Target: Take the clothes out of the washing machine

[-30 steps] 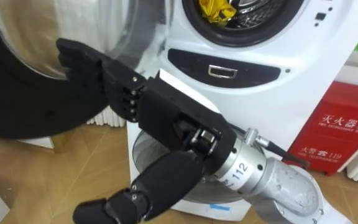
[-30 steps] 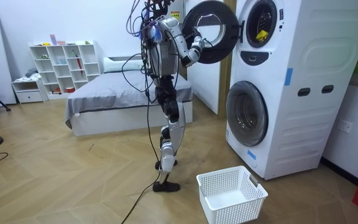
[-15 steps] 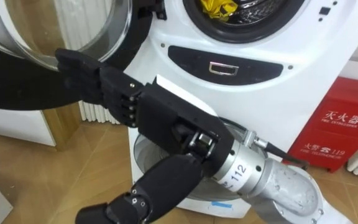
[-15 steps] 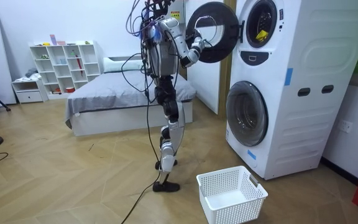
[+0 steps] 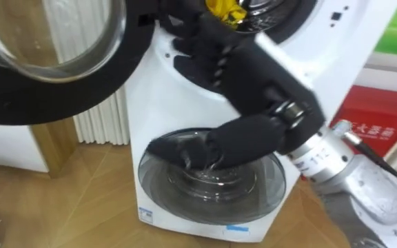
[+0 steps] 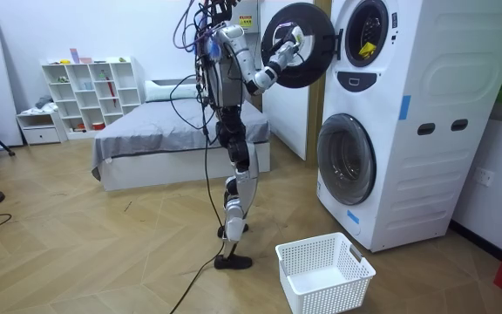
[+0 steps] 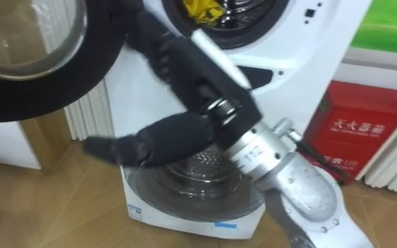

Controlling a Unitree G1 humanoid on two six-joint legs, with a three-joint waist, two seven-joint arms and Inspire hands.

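Left eye view: right robot hand (image 5: 243, 65) raised before the yellow garment (image 5: 225, 8).
Fingers straight, empty; next, likely: enter the drum (image 5: 271, 8) and grip it.

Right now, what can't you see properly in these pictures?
Yellow cloth: eye views, cut off by the top edge; how much laundry the drum holds is unknown.
Lower machine's door: eye views, the right hand crosses it and hides part of its inside.
Room view: the right hand is too small to tell whether it touches the open door.
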